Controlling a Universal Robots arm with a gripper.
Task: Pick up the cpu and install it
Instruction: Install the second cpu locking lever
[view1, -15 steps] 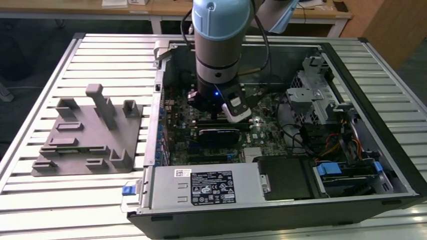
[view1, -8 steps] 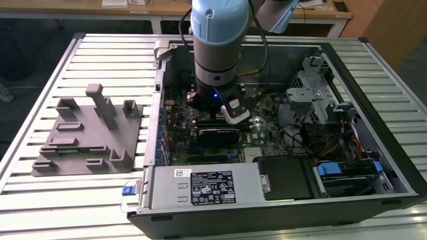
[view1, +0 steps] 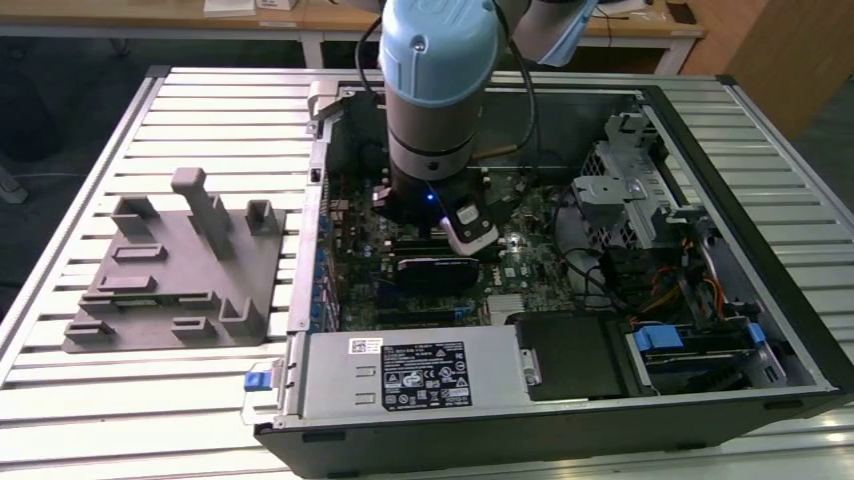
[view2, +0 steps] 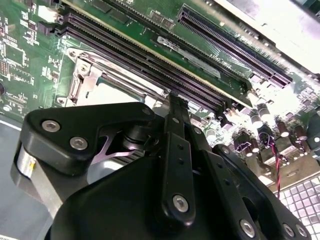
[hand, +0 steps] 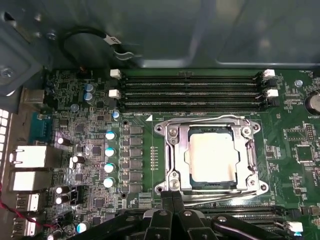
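One cpu (hand: 210, 156) sits in its metal-framed socket (hand: 172, 155) on the motherboard, centre-right of the first wrist view. Low in that frame the gripper (hand: 172, 212) shows clenched, grasping nothing. Centre of the exterior view holds the open computer case (view1: 747, 130), the arm (view1: 441, 70) reaching in.

– How many chips do you see?

– I count one cpu (hand: 211, 156), in the middle right of the first wrist view. It sits in one metal socket frame (hand: 172, 160).

– And the long black slots above it?

– I count four memory slots (hand: 190, 89), near the top.

– What about the exterior view?

– One computer case (view1: 561, 425), one grey block with posts (view1: 174, 265) on the middle left, and one robot arm (view1: 438, 70) at the top.
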